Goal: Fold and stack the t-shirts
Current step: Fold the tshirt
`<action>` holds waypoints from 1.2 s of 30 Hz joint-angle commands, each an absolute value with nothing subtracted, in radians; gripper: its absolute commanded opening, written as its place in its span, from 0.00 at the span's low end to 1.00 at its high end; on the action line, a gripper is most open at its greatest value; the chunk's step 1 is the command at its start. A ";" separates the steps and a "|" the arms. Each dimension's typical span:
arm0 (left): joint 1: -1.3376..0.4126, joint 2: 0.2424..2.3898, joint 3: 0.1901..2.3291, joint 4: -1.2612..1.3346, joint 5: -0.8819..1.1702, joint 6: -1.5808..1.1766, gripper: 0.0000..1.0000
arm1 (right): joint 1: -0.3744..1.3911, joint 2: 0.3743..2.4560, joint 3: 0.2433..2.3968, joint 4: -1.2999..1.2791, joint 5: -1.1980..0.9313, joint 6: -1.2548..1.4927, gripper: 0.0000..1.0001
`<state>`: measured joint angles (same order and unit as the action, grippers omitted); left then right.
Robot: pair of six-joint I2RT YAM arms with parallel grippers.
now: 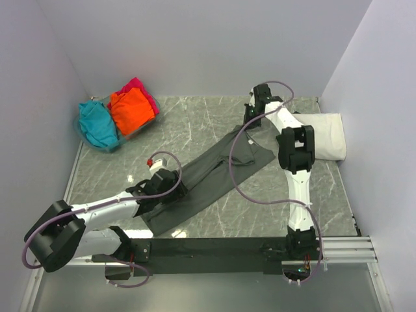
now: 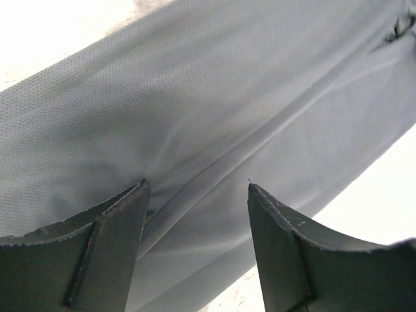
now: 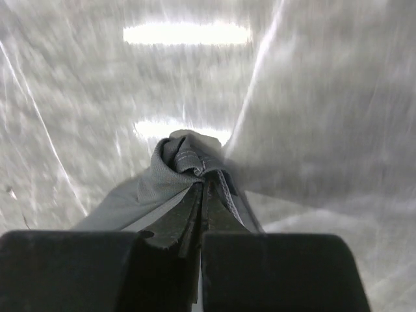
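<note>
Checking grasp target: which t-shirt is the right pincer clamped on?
The dark grey t-shirt, stretched across the table; orange, teal and magenta ones lie bunched far left, untouched.

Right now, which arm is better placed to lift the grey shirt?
Probably right: the right gripper is shut on a bunch of the dark grey t-shirt; the left gripper stands open above it.

Matt grey knit t-shirt (image 2: pixel 214 117); glossy marble table (image 1: pixel 195 123)
</note>
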<state>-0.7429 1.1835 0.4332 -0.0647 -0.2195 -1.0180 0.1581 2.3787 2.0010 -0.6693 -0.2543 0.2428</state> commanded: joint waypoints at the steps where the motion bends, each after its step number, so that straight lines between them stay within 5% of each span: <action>1: -0.745 1.197 0.451 -0.049 -0.187 -1.037 0.69 | 0.143 2.443 2.179 -0.736 -0.242 0.242 0.00; 8: -0.753 1.117 0.474 -0.067 -0.141 -1.048 0.69 | 0.141 2.425 2.195 -0.704 -0.304 0.253 0.03; 11: -0.753 1.052 0.471 -0.101 -0.111 -1.052 0.69 | 0.141 2.331 2.097 -0.664 -0.292 0.249 0.38; 15: -0.756 0.931 0.474 -0.178 -0.129 -1.048 0.71 | 0.141 2.168 1.881 -0.582 -0.253 0.242 0.54; 24: -0.755 0.923 0.416 -0.256 -0.186 -1.022 0.72 | 0.189 1.891 1.459 -0.492 -0.204 0.278 0.56; 36: -0.753 1.041 0.371 -0.147 -0.138 -0.983 0.72 | 0.192 1.973 1.413 -0.520 -0.181 0.304 0.56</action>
<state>-0.7513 1.0180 0.3851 -0.2150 -0.1688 -1.0103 0.1921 1.9419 1.3586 -0.5186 -0.2089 0.2947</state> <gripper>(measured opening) 0.722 0.558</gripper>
